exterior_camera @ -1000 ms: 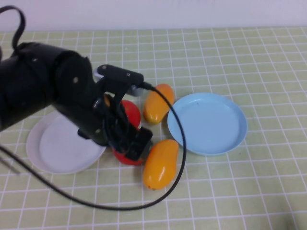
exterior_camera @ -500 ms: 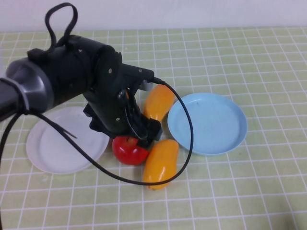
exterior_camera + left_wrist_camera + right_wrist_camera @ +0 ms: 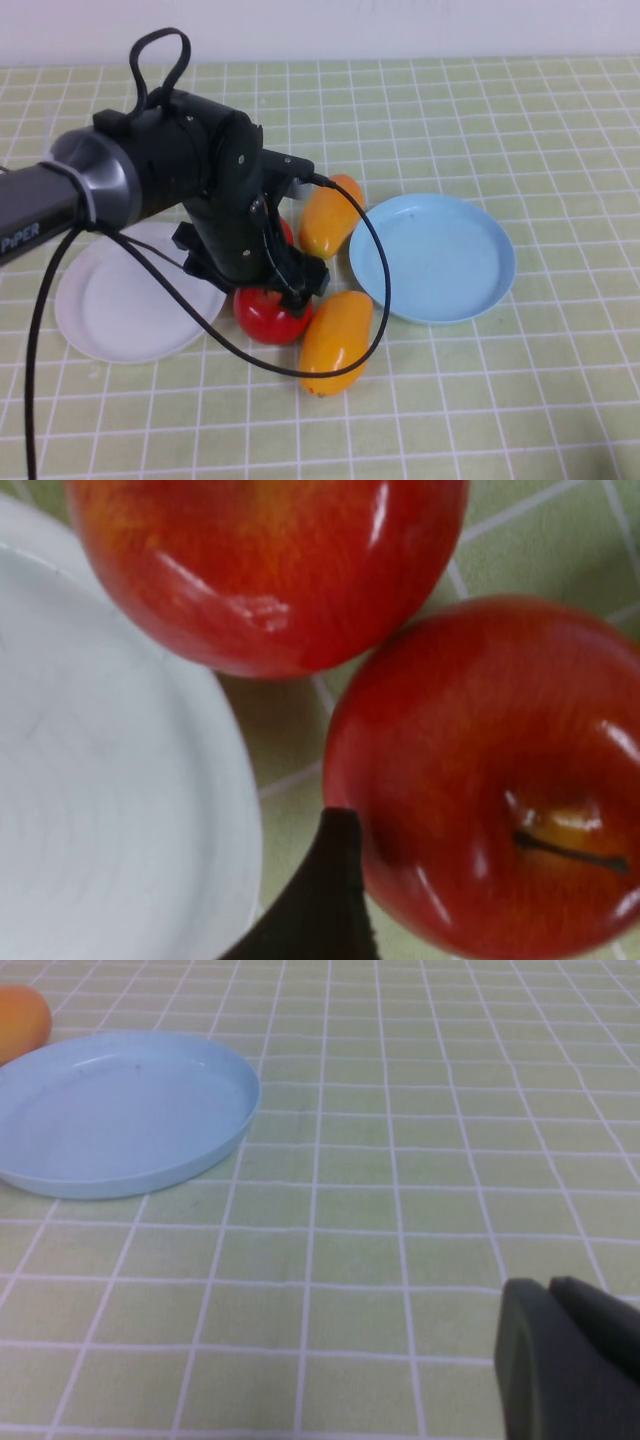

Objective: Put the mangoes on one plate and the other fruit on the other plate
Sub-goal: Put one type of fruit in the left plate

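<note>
Covering table: green checked cloth (image 3: 520, 380); left gripper (image 3: 290, 285) over apples (image 3: 480, 780); right gripper (image 3: 570, 1360) parked.

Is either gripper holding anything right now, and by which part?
Nothing seems held. The left gripper hangs just over the near apple beside the white plate, one finger at its side. The right gripper holds nothing.

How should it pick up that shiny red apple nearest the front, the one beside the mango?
Probably from straight above, fingers across the widest part of the round glossy red apple. The oblong orange mango crowds one side; the left gripper hovers over the apple. The right gripper is parked away.
</note>
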Motion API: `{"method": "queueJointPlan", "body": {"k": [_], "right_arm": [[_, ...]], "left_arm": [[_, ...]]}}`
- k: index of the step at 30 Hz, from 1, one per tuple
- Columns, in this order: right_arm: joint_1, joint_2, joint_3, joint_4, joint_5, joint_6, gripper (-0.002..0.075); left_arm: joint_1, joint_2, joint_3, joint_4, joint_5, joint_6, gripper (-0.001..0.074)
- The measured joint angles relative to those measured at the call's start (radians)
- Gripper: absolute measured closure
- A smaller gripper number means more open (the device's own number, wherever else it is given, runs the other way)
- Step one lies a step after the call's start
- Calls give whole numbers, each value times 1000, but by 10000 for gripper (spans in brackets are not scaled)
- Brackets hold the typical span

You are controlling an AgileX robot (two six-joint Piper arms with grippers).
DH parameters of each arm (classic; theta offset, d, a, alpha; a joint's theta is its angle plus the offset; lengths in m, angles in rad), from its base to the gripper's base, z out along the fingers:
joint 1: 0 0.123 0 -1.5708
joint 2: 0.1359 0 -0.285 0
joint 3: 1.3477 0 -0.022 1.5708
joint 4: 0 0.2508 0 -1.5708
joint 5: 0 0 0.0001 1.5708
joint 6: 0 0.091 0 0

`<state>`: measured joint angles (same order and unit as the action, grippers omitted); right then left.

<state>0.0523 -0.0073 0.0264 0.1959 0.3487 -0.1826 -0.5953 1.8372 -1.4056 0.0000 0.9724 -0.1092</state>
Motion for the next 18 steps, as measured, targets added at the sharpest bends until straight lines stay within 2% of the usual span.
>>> {"method": "queueJointPlan", "body": {"k": [8,13,18], "right_arm": [[0,0,0,0,0,0,742],[0,0,0,0,0,0,742],[0,0,0,0,0,0,742]], "left_arm": [[1,23,-6,0,-25,0,72],[8,26,-6,-6,-30,0,153],[8,26,-6,-8,-30,0,157]]}}
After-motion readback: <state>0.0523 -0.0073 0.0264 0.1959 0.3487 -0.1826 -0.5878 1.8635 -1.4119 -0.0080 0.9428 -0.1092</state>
